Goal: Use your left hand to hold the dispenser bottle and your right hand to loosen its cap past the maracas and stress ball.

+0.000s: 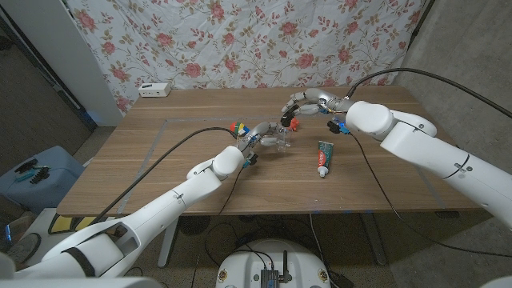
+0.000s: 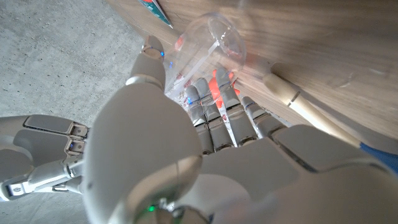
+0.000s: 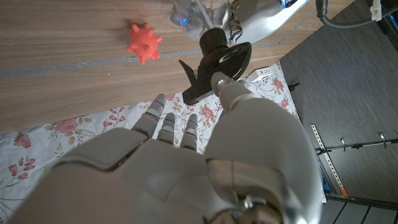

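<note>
- Glossy white rounded shells clad both arms, split by dark seams at the joints.
- A black cable trails off each forearm.
- The left hand (image 1: 254,141) shows grey-silver segmented fingers (image 2: 214,127) with tiny blue lights.
- The right hand (image 1: 308,103) matches it: pale grey fingers (image 3: 163,124), smooth white back.

Dispenser bottle (image 1: 276,138): clear plastic, black pump cap (image 3: 219,51) with flat spout, at desk centre, held in left hand (image 1: 252,142). Maracas (image 1: 238,128): multicoloured head, pale wooden handle, lying at 9 o'clock of bottle, just beside left hand. Stress ball (image 1: 294,123): red-orange, spiky, at 1 o'clock of bottle, below right hand (image 1: 308,104).
</note>
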